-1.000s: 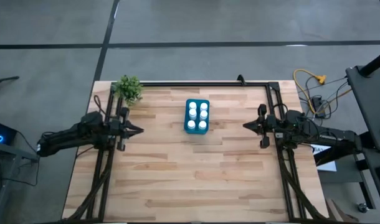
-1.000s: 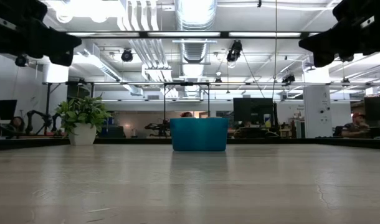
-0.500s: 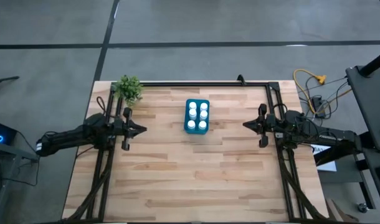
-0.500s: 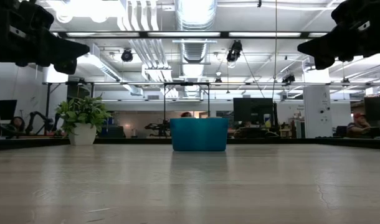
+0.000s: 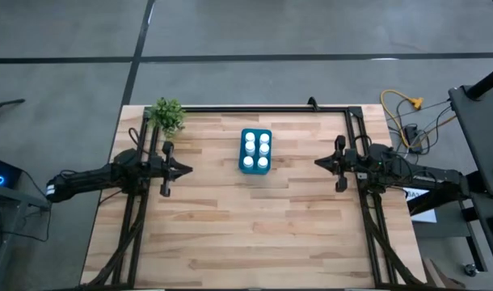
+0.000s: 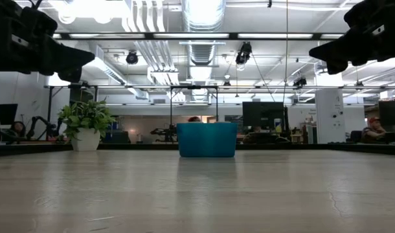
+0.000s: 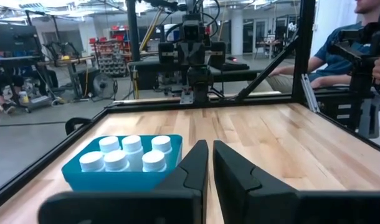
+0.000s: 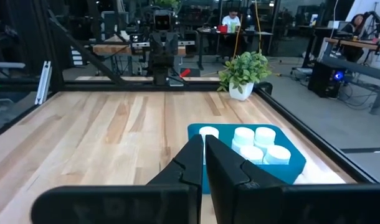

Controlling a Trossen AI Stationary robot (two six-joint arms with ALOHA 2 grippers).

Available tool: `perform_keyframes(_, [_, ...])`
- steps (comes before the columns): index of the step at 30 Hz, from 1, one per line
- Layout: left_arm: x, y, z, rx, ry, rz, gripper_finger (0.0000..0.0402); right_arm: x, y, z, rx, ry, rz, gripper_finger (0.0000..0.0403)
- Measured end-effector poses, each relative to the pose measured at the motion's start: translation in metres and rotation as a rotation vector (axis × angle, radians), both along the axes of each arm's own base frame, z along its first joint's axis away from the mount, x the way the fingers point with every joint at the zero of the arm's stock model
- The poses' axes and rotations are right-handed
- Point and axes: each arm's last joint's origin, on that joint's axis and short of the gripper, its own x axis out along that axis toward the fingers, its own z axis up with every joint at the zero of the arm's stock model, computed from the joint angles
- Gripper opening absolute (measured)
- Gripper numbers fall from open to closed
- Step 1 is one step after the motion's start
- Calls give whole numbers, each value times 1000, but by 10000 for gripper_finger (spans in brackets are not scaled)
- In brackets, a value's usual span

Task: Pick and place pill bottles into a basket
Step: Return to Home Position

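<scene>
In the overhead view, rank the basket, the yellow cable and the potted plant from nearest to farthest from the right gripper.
Measured from the right gripper in the high view:
1. The basket, just inward of it, toward the table's middle.
2. The yellow cable, on the floor beyond the table's far right corner.
3. The plant, at the far left corner.

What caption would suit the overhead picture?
Six pill bottles packed in the basket, left tool and right tool parked either side.

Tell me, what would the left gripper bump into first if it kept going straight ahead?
Probably the right gripper, which faces it across the table. The left gripper seems to aim just past the basket corner, though that clearance is hard to judge.
</scene>
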Motion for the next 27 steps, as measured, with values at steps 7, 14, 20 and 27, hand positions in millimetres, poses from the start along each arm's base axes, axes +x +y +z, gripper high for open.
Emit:
perform_keyframes(7, [0, 0, -1, -1, 7, 10, 8, 2, 0, -8, 7, -4, -6, 8])
perform_keyframes(14, [0, 0, -1, -1, 7, 10, 8, 3, -1, -11, -1, -57, -8, 8])
perform_keyframes(20, [0, 0, -1, -1, 10, 10, 8, 5, -1, -17, -8, -148, -8, 8])
perform_keyframes(27, [0, 0, -1, -1, 10, 3, 8, 5, -1, -24, -14, -139, -8, 8])
